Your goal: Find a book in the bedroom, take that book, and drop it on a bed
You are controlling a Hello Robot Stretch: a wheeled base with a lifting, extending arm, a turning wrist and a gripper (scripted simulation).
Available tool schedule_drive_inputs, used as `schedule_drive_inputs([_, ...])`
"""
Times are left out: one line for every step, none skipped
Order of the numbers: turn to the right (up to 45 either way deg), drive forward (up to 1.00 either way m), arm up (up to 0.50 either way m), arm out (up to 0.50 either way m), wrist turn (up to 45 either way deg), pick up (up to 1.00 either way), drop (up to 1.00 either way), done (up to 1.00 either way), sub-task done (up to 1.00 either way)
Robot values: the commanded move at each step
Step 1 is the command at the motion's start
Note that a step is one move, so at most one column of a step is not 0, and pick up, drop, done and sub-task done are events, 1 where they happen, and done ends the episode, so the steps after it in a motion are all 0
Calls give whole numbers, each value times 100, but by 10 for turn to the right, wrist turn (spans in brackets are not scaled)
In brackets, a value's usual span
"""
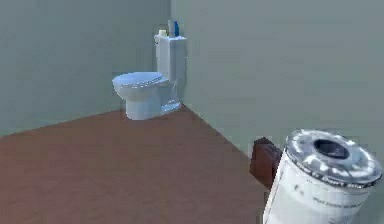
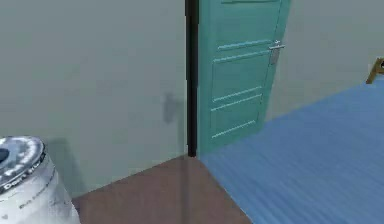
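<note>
I'm looking at a toilet [image 1: 145, 92] in the far corner of a brown floor [image 1: 120, 170], so I judge this to be a bathroom and not the bedroom the job calls for. Where the book lies I cannot tell, and I cannot tell how the jaws stand either.

The main risk is at the forward view's lower right: a white canister [image 1: 322, 180] with a metal top stands very near the base, with a dark brown object [image 1: 265, 160] just beside it. A careless turn or drive could knock either one over or wedge the base against it. The canister [image 2: 30, 185] also sits at the arm side view's lower left.

Further right, a teal door [image 2: 238, 70] stands open onto a blue floor [image 2: 310, 160]. That is probably my way out, but a sloppy line through could clip the door's edge.

The canister is cut off by the picture's edge. The brown object is half hidden behind it. A wooden piece [image 2: 377, 70] at the far right edge might be furniture.
</note>
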Motion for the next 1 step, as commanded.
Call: schedule_drive_inputs([450,0,0,0,0,0,0,0,0])
